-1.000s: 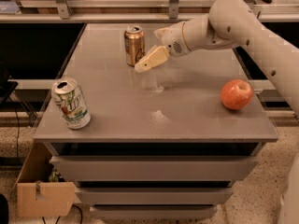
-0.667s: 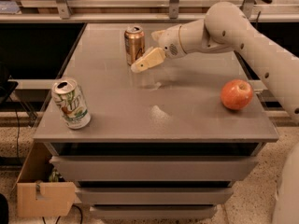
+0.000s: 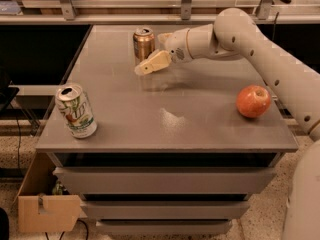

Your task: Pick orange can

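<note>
View of the tabletop during the approach. The gripper is spread wide and has hold of nothing. Its near finger lies low across the front of the orange can, at the can's 5 o'clock. The far finger shows just past the can's rim at 2 o'clock. I cannot tell whether either finger is touching the can yet.

Over the last second the near fingertip has slid leftward, from beside the can to in front of its base. The can has stayed upright in the same spot. I read this as the jaws moving in around the can, with the closing step not yet begun.

The can stands toward the far edge of the table, at about 12 o'clock on the tabletop. The arm reaches in from the 3 o'clock side.

An apple rests near the right edge at 4 o'clock, well apart from the gripper. A white-and-green can stands at the near left corner, at 8 o'clock, also well apart.

My judgement is that a little more leftward travel would centre the can before I close. The risk is that the low finger nudges the base and tips the can.
</note>
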